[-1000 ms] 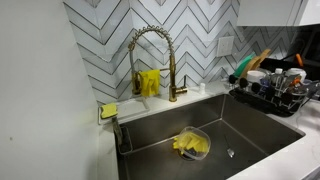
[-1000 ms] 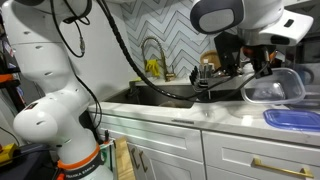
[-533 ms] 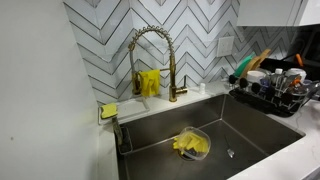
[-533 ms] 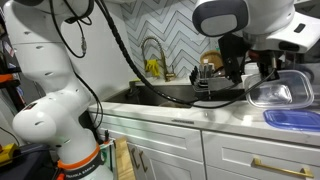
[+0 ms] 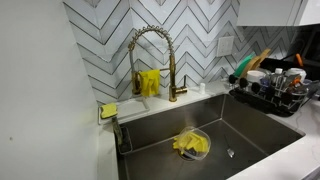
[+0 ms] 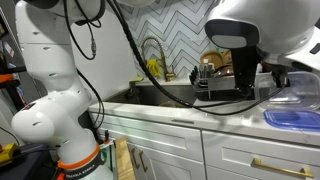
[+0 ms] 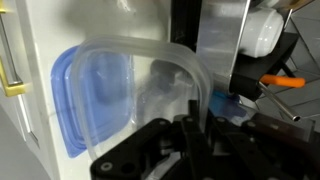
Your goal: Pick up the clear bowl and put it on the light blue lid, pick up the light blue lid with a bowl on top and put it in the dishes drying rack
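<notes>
Above the light blue lid (image 7: 62,100) on the white counter (image 6: 180,108), the clear bowl (image 7: 140,85) hangs from the gripper (image 7: 192,108), whose jaws are pinched narrow on the bowl's rim. The first step, setting the bowl on the lid, is in hand. Next, I judge, the bowl must come down level and centred before release. The wrist view shows the grip and the overlap. In an exterior view the gripper is visible, and the bowl appears raised just above the lid. The dishes drying rack (image 5: 272,92) beside the sink (image 5: 250,135) awaits.
</notes>
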Motion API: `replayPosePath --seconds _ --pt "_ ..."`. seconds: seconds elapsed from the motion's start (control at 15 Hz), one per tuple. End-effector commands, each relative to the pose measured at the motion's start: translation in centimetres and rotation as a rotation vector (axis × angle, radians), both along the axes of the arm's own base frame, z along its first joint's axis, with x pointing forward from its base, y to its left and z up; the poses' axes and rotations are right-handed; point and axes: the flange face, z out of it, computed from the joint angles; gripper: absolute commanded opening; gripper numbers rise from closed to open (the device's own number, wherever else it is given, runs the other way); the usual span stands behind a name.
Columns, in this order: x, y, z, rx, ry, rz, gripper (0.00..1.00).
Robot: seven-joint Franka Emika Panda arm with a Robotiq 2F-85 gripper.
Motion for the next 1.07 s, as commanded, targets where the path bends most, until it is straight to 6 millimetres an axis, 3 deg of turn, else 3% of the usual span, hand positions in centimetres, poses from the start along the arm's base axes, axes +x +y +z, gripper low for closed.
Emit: replayPosePath --seconds 0.0,0.6,1.0 --pt "0.9 -1.8 -2.0 0.056 -0.033 0.008 0.01" --pt "1.6 -4.4 -5.8 0.147 -0.090 0.026 0.01" --pt "1.7 -5.1 -7.4 0.169 -0.116 0.028 0.01"
